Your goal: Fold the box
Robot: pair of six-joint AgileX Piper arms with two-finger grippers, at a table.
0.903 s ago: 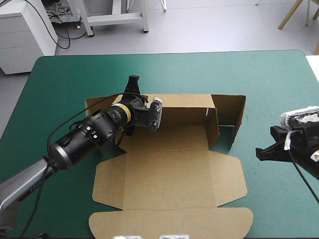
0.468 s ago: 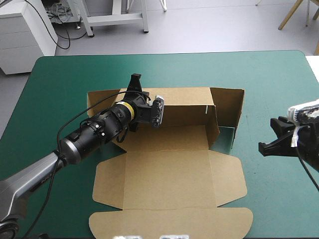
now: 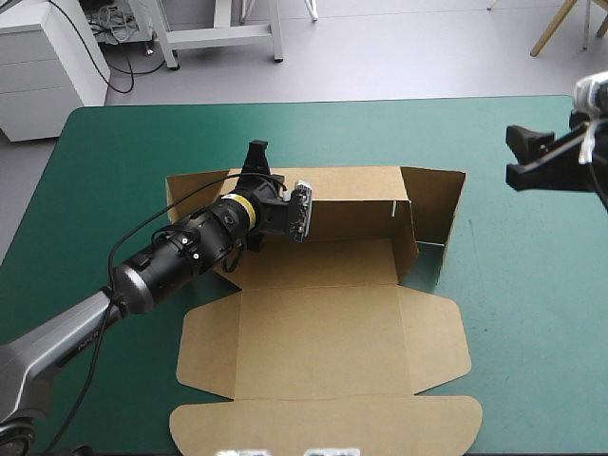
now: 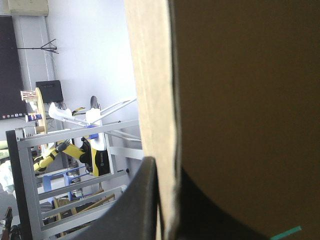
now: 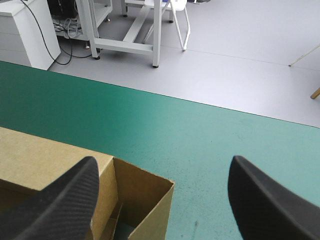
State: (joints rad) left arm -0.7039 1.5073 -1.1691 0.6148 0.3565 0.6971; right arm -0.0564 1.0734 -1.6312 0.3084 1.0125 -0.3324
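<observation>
Since just before, the right tool (image 3: 521,157) has swung away from the right end of the brown box (image 3: 318,332) toward the far right corner of the teal-green surface (image 3: 114,142), while the left tool (image 3: 255,163) has kept its place on the box's back wall (image 3: 351,204). At left, the left arm reaches in from the near left corner. Its tool is nipped on the top edge of that raised wall near the left end, and the left wrist view shows the board's edge running between the two black fingers (image 4: 132,210). At centre, the box sits mid-surface. Its back wall stands, its base, side flaps and rounded lid panel (image 3: 328,426) lie flat toward the near edge, and a side panel (image 3: 432,201) is raised at the far right corner. At right, the right tool hangs clear of the box with its fingers (image 5: 262,200) spread wide and nothing between them. In the right wrist view, the box's raised corner shows under it.
</observation>
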